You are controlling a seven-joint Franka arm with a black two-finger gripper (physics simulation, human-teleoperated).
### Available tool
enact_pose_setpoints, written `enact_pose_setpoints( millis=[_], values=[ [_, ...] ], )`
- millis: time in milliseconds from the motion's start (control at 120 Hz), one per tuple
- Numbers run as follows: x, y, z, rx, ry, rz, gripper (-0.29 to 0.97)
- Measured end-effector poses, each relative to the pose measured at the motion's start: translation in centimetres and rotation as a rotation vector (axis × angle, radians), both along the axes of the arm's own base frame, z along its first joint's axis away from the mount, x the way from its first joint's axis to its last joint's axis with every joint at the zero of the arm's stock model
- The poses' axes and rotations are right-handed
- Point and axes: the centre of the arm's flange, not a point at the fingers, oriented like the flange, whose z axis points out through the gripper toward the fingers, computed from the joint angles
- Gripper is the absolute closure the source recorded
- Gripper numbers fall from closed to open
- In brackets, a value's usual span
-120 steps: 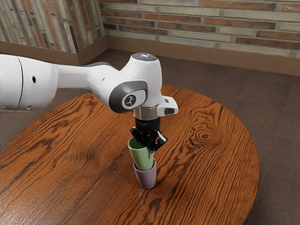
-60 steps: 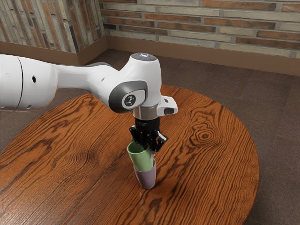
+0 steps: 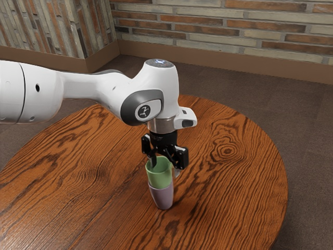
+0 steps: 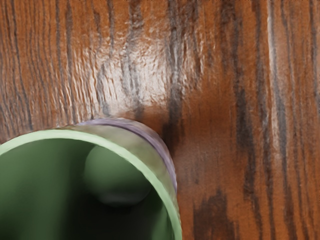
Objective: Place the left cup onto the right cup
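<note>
Green cup point(image 3: 158, 175) straightened inside purple cup point(image 3: 162, 198); claw point(image 3: 165, 158) released.

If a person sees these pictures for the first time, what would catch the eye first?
The eye goes first to the green cup, which stands upright, nested in the purple cup, near the middle of the round wooden table. Directly above the cups, the black gripper hangs from the big white arm, with its fingers apart on both sides of the green cup's rim.
</note>
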Motion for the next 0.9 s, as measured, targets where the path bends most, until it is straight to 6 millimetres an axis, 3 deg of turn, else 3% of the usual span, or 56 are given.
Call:
enact_pose_setpoints(
  millis=[325,442,742,900],
  values=[
    [-0.1,-0.1,0.5,0.0,-0.003,-0.001,0.03],
    [-0.3,0.0,1.5,-0.001,-0.018,-0.002,0.02],
    [-1.4,0.0,6.9,-0.012,-0.088,-0.013,0.02],
    [-0.6,0.0,12.8,-0.022,-0.128,-0.066,0.02]
  ],
)
